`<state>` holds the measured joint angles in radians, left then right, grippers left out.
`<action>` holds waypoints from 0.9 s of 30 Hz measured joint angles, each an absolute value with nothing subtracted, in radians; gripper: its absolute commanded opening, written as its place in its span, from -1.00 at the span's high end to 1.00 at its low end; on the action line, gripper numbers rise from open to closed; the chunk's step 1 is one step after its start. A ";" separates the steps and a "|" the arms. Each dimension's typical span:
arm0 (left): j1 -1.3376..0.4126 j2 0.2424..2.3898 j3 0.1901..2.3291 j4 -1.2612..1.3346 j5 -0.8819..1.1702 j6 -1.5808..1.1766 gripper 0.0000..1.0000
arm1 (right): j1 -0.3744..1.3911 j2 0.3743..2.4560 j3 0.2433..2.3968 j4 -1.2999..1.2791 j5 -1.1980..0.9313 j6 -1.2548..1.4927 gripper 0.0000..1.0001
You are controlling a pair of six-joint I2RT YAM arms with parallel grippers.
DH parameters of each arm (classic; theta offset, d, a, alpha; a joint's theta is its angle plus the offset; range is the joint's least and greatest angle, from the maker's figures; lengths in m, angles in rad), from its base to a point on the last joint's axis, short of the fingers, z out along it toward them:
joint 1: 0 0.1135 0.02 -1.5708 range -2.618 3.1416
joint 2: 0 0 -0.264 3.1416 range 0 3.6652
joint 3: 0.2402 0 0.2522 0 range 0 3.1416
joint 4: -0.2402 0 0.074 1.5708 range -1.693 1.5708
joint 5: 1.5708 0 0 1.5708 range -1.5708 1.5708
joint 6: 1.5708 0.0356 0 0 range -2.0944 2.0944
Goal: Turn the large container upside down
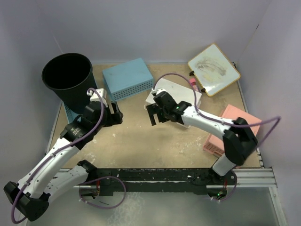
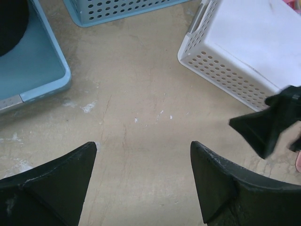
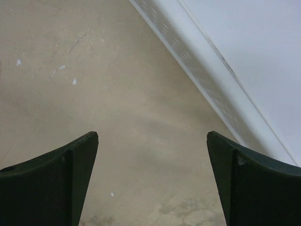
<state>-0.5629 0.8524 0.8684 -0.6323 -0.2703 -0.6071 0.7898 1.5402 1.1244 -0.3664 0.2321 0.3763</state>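
Note:
The large container is a tall round black bin standing upright at the back left, its mouth facing up. It rests on a light blue tray, and only its dark edge shows in the left wrist view. My left gripper hovers open just right of the bin, over bare tabletop, holding nothing. My right gripper is open too, low over the table beside the white basket. One of its fingers shows in the left wrist view.
A light blue perforated basket lies upside down at the back centre. The white basket sits right of it, under the right arm. A pink basket is at the right edge. A whiteboard and a pink marker lie at the back right.

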 measured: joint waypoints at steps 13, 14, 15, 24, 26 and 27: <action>-0.563 0.782 0.899 -0.678 -0.366 -0.617 -0.47 | 0.644 2.157 1.831 -0.298 0.166 0.367 -1.00; -0.563 0.786 0.899 -0.682 -0.376 -0.617 -0.47 | 0.637 2.178 1.875 -0.303 0.163 0.370 -1.00; -0.563 0.790 0.900 -0.686 -0.385 -0.618 -0.47 | 0.631 2.187 1.896 -0.300 0.163 0.371 -1.00; -0.563 0.899 1.215 -0.850 -0.625 -0.620 -0.46 | 0.628 1.967 1.671 -0.260 0.045 0.388 -1.00; -0.563 1.002 1.439 -0.888 -0.695 -0.605 -0.60 | 0.632 1.897 1.623 -0.248 0.025 0.400 -1.00; -0.563 1.050 1.539 -0.895 -0.729 -0.589 -0.72 | 0.633 1.860 1.598 -0.241 0.014 0.409 -1.00</action>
